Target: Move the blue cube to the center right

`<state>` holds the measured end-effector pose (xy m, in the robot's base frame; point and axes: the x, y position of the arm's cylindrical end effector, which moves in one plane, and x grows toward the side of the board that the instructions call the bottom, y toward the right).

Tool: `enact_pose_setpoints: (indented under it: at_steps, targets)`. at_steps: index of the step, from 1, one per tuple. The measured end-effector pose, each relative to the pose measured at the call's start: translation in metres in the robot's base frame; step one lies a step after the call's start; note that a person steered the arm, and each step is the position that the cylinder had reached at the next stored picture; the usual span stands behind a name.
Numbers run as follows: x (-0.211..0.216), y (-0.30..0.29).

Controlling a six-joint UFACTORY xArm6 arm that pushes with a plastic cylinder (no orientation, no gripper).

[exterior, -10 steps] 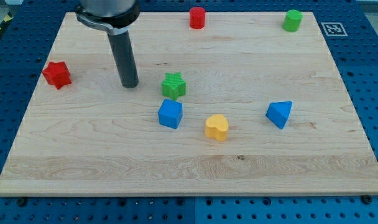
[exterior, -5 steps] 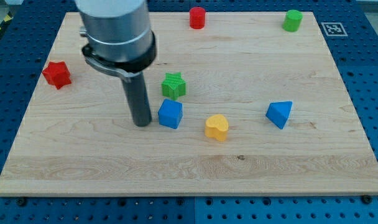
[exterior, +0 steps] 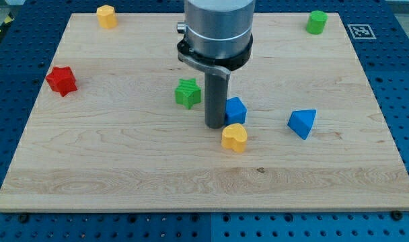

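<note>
The blue cube (exterior: 236, 109) lies near the board's middle, partly hidden on its left side by my rod. My tip (exterior: 214, 125) rests on the board, touching the cube's left side. The yellow heart (exterior: 235, 137) sits just below and to the right of the tip. The green star (exterior: 188, 93) is just left of the rod.
A blue triangular block (exterior: 302, 123) lies to the cube's right. A red star (exterior: 61, 81) is at the left edge. A yellow block (exterior: 106, 15) is at the top left and a green cylinder (exterior: 317, 21) at the top right. The arm's body hides the top middle.
My tip has swept right from the cube's left side and pushed the blue cube right. The arm now hides the red cylinder and uncovers a yellow block at the top left.
</note>
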<state>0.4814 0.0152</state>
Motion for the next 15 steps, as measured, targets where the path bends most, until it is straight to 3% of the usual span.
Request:
enact_pose_setpoints:
  at_steps: [1, 9, 15]
  targets:
    - [-0.017, 0.011]
    - [-0.018, 0.181]
    - [-0.018, 0.198]
